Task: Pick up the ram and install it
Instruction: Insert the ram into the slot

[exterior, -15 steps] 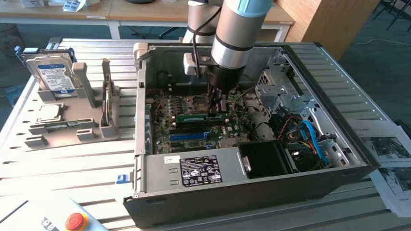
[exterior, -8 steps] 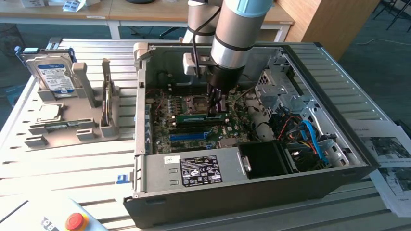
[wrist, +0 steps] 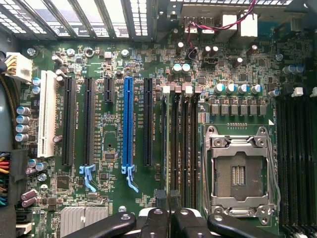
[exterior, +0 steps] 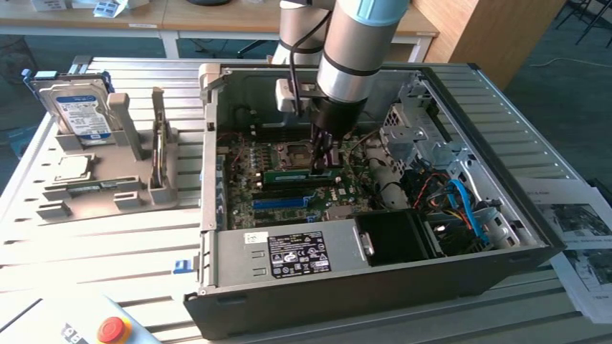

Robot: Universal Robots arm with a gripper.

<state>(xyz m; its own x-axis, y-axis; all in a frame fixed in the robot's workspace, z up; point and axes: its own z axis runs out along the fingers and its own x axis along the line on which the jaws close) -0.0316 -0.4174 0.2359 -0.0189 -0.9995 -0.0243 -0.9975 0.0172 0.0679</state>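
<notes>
1. The dark two-fingered gripper (exterior: 325, 165) on the silver-and-blue arm reaches down into the open black desktop computer case (exterior: 535, 247).
2. Its fingers are closed on the ram (exterior: 289, 174), a long flat green circuit-board stick.
3. The ram lies level over the green motherboard (exterior: 251, 197), just beside the empty silver processor socket (wrist: 240, 173). Whether it sits in a slot cannot be told.
4. The long blue expansion slot (wrist: 129, 124) lies near the ram; the white print beside it is too small to read.
5. The grey power supply box (exterior: 287, 251) carries a black-and-white label, illegible.
6. At the exterior view's left, a hard drive (exterior: 82, 107) with a blue-and-white label stands in a grey holder; its writing is unreadable.
</notes>
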